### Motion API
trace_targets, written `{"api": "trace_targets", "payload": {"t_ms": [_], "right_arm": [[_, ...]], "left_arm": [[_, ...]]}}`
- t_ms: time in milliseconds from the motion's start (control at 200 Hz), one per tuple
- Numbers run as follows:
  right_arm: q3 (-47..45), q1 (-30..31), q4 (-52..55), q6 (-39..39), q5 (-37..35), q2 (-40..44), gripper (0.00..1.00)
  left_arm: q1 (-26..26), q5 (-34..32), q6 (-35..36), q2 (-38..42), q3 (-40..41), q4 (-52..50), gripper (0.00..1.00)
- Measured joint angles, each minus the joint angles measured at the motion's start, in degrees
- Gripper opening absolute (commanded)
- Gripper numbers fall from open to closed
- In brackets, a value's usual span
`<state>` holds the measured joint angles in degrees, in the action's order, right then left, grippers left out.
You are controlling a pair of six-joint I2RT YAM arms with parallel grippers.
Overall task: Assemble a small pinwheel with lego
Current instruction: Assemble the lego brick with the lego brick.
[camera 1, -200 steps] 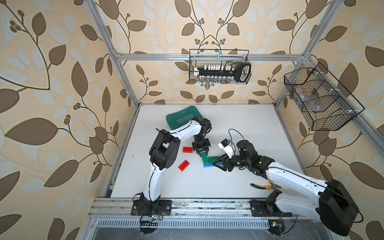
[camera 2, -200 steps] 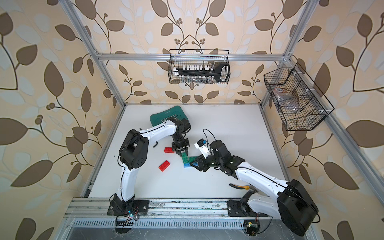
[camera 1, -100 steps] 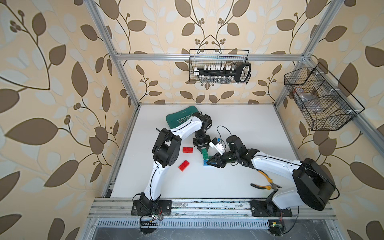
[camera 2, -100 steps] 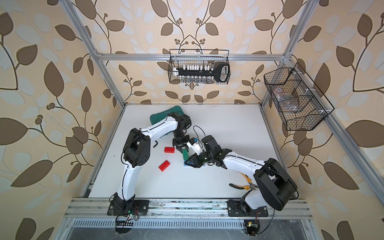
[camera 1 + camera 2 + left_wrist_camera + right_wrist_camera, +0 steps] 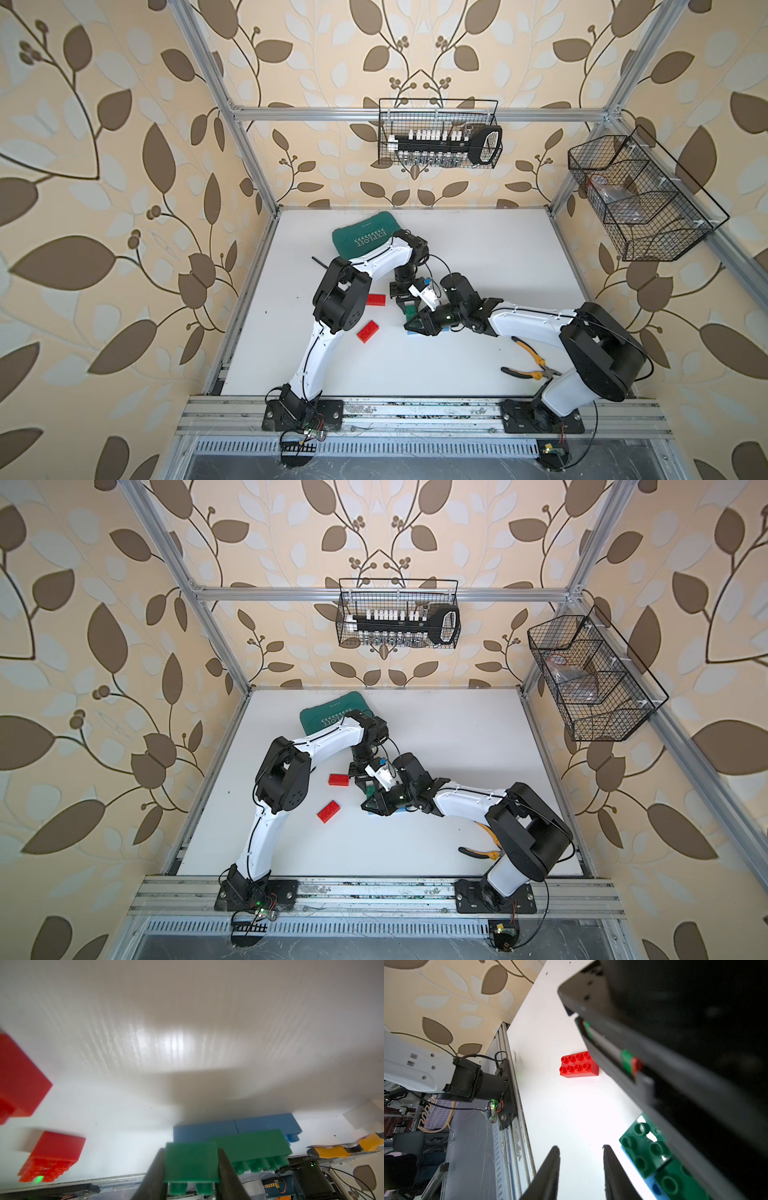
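Your top views hid most of the pinwheel mid-table under both grippers; the left wrist cam showed blues end to end, one green along them, the left gripper pinching another green crosswise. Right gripper fingers stood apart, empty.

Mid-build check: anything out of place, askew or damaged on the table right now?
Yellow-handled pliers lie on the table close beside the right arm, unrelated to the lego and possibly in its way. Otherwise nothing stands out: the left gripper holds a green brick between its fingers.
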<state>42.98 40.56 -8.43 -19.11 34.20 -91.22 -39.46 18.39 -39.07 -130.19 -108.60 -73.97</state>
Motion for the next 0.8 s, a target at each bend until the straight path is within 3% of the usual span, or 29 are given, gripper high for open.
{"api": "trace_targets", "payload": {"t_ms": [800], "right_arm": [[-2.9,1.6,-2.6,-0.4,-10.6,0.8,0.29]], "left_arm": [[-1.0,0.6,-0.5,-0.9,0.2,1.3,0.00]]}}
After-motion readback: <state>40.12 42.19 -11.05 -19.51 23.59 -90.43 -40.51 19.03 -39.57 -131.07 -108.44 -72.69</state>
